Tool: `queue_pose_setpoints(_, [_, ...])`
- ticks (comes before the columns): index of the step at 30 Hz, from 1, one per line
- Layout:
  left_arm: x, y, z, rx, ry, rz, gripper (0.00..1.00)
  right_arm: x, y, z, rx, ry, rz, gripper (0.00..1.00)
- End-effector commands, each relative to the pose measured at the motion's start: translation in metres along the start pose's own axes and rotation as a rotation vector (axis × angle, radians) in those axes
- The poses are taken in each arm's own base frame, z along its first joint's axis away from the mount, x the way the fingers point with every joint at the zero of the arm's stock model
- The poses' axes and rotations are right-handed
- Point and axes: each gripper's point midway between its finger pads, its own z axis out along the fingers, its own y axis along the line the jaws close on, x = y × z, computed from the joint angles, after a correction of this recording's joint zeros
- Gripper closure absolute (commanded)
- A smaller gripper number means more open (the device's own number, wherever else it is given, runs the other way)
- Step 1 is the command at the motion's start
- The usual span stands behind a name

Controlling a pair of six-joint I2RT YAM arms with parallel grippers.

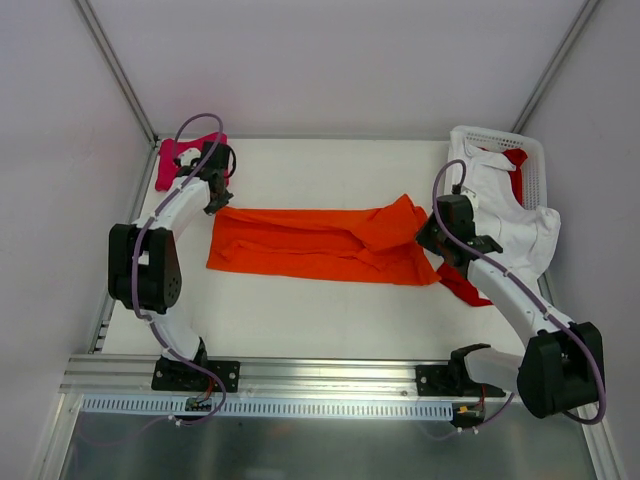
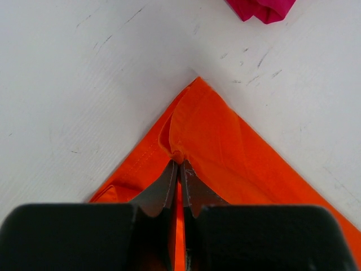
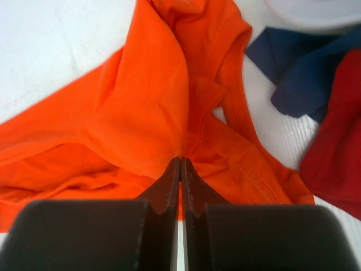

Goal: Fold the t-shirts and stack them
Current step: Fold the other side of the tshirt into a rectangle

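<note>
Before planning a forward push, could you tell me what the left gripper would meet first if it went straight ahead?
The left gripper, shut on the orange t-shirt, would first meet that shirt's corner, then bare table. The magenta t-shirt seems to lie off that line, though depth is unclear.

No readable text, label, brand or number shows on anything

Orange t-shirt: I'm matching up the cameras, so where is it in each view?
Top external: orange t-shirt stretched across mid-table.
Left wrist: orange t-shirt lower centre, corner pinched by the left fingers.
Right wrist: orange t-shirt left and centre, pinched by the right fingers.
Shared landmark: the white table.
</note>
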Motion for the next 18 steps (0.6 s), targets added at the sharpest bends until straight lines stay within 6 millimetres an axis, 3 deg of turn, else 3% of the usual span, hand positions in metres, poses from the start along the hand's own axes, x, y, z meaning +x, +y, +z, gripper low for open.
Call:
queue_pose_setpoints(1, [-0.005,0.004,0.011,-0.036,-0.017,0.01,1.0,0.008,-0.003,-0.009,-0.015,-0.004,0.023,0.99])
queue_pose_setpoints(9, [0.008,0.001,0.027,-0.039,0.029,0.028,1.0,0.052,-0.028,0.011,0.041,0.086,0.035,1.0])
queue_pose_setpoints(16, [0.019,0.011,0.031,-0.071,0.044,0.045,1.0,0.086,-0.046,0.025,0.086,0.171,0.033,0.99])
queue_pose_setpoints(17, [0.022,0.013,0.032,-0.075,0.05,0.048,0.94,0.089,-0.049,0.025,0.096,0.176,0.033,0.95])
queue_pose_setpoints(18, [0.024,0.015,0.032,-0.076,0.054,0.05,0.82,0.092,-0.052,0.026,0.107,0.183,0.032,0.82])
